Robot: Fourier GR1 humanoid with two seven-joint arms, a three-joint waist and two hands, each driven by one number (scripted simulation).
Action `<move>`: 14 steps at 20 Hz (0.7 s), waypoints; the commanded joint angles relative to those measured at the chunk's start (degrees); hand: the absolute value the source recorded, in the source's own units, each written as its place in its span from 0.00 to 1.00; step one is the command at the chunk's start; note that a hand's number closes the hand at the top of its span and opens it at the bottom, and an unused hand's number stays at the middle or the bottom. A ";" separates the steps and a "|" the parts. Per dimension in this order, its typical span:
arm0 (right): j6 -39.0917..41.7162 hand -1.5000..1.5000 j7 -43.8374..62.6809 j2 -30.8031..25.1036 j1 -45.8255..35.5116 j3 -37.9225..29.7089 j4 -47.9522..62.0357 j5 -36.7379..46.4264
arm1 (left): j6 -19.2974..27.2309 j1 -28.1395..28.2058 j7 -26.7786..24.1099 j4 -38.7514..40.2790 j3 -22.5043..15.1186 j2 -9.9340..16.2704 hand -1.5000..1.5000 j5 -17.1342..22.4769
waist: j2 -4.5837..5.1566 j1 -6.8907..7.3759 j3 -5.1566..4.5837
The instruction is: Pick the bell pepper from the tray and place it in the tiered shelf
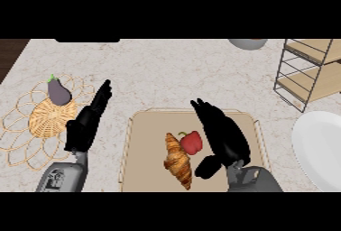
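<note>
- Right robot hand (223, 135): positioned over the tray (146, 149), fingers straight and spread, just beside the bell pepper (192, 141) on its right; nothing is pinched.
- Left robot hand (88, 122): resting on the surface (166, 76) left of the tray, fingers extended and holding nothing.
- Bell pepper: red, lying in the tray, touching or nearly touching the croissant (178, 161) on its left.
- Progress, as judged: the grasp is not yet made; lifting, carrying and placing in the tiered shelf (307, 72) all remain.
- Tiered shelf: at the far right, well apart from the tray.
- Surroundings: a white plate (320, 149) lies right of the tray, in front of the shelf; an eggplant (59, 92) sits on a woven mat (40, 122) at the left.
- Obstruction, as judged: the croissant crowds the pepper's left side.
</note>
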 commanded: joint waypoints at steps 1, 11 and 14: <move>0.49 0.00 -2.97 0.76 -1.53 -3.01 2.79 0.76 | -1.07 2.63 1.28 -4.60 0.15 0.05 0.50 -0.10 | -0.01 0.10 0.00; -1.52 0.00 -5.00 1.98 -1.64 -2.53 7.09 1.98 | -1.93 1.06 -2.38 0.66 1.58 -1.04 0.50 -0.84 | 0.00 0.04 -0.01; -4.14 0.00 -10.60 1.80 0.66 -3.59 11.18 4.20 | -1.79 -1.37 0.47 1.02 2.52 -0.91 0.50 -1.11 | 0.01 -0.02 0.00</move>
